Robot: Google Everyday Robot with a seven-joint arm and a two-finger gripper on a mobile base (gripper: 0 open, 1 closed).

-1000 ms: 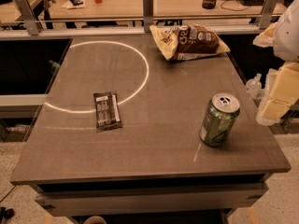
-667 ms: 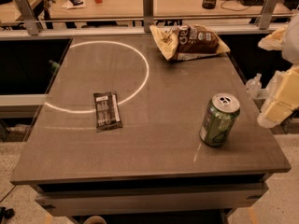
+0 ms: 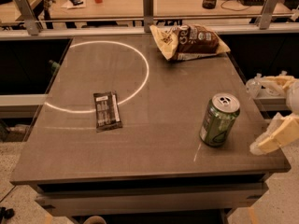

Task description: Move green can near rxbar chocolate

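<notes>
Gripper (image 3: 264, 114) hovers low beside green can (image 3: 218, 120) (jaws spread).

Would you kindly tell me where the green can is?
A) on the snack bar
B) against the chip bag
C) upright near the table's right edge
C: the green can stands upright at the right, apart from the snack bar, with the end effector just right of it.

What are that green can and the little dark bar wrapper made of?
The green can looks like painted metal: bare silver top with a pull tab, glossy side. The rxbar chocolate wrapper seems to be thin plastic film or foil, flat and slightly shiny. The gripper sits just right of the can.
</notes>
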